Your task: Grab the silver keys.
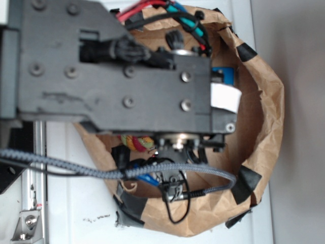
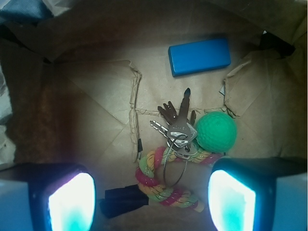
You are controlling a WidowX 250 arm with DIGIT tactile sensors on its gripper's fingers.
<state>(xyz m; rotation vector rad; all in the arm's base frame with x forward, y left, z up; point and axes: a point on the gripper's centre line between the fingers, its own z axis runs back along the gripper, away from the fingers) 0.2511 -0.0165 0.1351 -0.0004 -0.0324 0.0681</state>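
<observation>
A: Hovering over the brown paper bag (image 2: 96,86), the robot's fingers (image 2: 152,198) hang spread wide, nothing between them, their two glowing pads framing the bottom corners of the wrist view. What could spoil the grab?

B: Crowding, mostly. The silver keys (image 2: 177,126) lie on the bag's floor, roughly centred between the pads, with the green ball (image 2: 216,132) touching them on one side and the striped rope toy (image 2: 166,179) right under their wire ring. Closing here, the fingers seem as likely to pinch rope or nudge the ball as to catch metal.

A: And the ring itself?

B: It drapes across the rope (thin wire, easy to snag), so a lift may drag the toy up too, or the flat keys may simply slide out of a shallow pinch. The bag's crumpled paper could also give way under a hard press.

A: How do the keys look?

B: A small fanned bunch, grey-silver with one darker key pointing toward the blue block (image 2: 199,56), which sits well apart. A small black object (image 2: 124,200) lies beside the rope, clear of the bunch.

A: Anything from the exterior camera?

B: Little. The arm (image 1: 117,66) covers most of the bag, which rests on the white bench (image 1: 294,101); the keys are hidden there.
</observation>
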